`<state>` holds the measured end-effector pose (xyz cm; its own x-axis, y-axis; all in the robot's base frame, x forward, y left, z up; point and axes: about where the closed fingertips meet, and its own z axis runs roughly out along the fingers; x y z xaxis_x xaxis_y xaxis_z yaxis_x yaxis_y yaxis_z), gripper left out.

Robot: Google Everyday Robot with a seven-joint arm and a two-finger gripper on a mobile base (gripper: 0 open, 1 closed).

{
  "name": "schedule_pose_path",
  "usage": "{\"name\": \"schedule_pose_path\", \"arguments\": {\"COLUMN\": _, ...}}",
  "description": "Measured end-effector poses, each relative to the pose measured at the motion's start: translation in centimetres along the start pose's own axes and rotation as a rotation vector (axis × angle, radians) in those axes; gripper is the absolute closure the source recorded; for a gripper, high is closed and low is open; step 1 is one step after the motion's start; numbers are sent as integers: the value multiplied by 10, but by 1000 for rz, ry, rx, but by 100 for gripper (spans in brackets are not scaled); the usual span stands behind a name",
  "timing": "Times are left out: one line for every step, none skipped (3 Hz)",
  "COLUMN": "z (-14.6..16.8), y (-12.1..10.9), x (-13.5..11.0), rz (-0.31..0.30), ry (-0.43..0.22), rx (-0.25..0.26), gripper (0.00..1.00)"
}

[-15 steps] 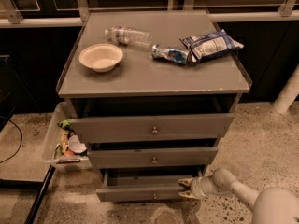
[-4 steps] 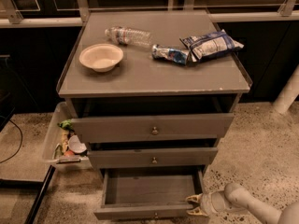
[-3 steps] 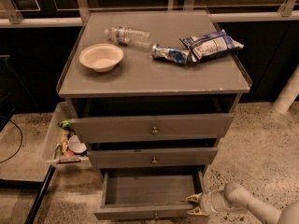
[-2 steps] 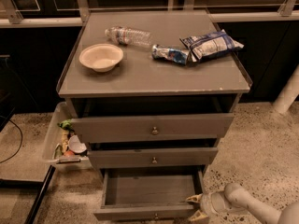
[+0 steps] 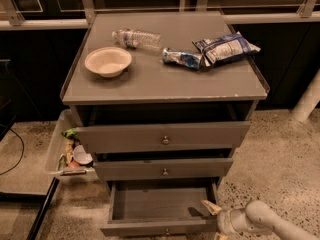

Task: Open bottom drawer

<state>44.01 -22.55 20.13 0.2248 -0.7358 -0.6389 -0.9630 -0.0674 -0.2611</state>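
The bottom drawer point(image 5: 150, 228) is the lowest of the grey cabinet's three drawers. It stands pulled well out, its empty inside showing, with its small round knob point(image 5: 166, 231) at the frame's lower edge. My gripper point(image 5: 215, 221) is at the drawer front's right end, at the bottom right of the camera view. My white arm point(image 5: 265, 221) runs off to the lower right. The middle drawer point(image 5: 162, 169) and top drawer point(image 5: 162, 136) sit above, each slightly ajar.
On the cabinet top point(image 5: 150, 84) lie a cream bowl point(image 5: 108, 61), a plastic bottle point(image 5: 136, 38), a drink can and a snack bag point(image 5: 225, 48). A clear bin point(image 5: 55, 156) with rubbish hangs at the cabinet's left. A white post point(image 5: 306, 101) stands at the right. The floor is speckled.
Since five seconds ago the bottom drawer has come out from partly open to well open, with my gripper moving toward the camera with it. Over the last second my gripper opened wider.
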Motion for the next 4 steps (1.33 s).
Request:
{"name": "schedule_pose_path", "arguments": {"z": -34, "y": -2, "x": -27, "rz": -74, "ry": -14, "rx": 29, "gripper": 0}}
{"name": "schedule_pose_path", "arguments": {"z": -77, "y": -10, "x": -54, "rz": -134, "ry": -11, "rx": 49, "gripper": 0}}
{"name": "schedule_pose_path", "arguments": {"z": -117, "y": -16, "x": -77, "rz": -184, "ry": 3, "rx": 68, "gripper": 0}}
{"name": "schedule_pose_path", "arguments": {"z": -122, "y": -19, "x": -78, "rz": -189, "ry": 11, "rx": 71, "gripper": 0}}
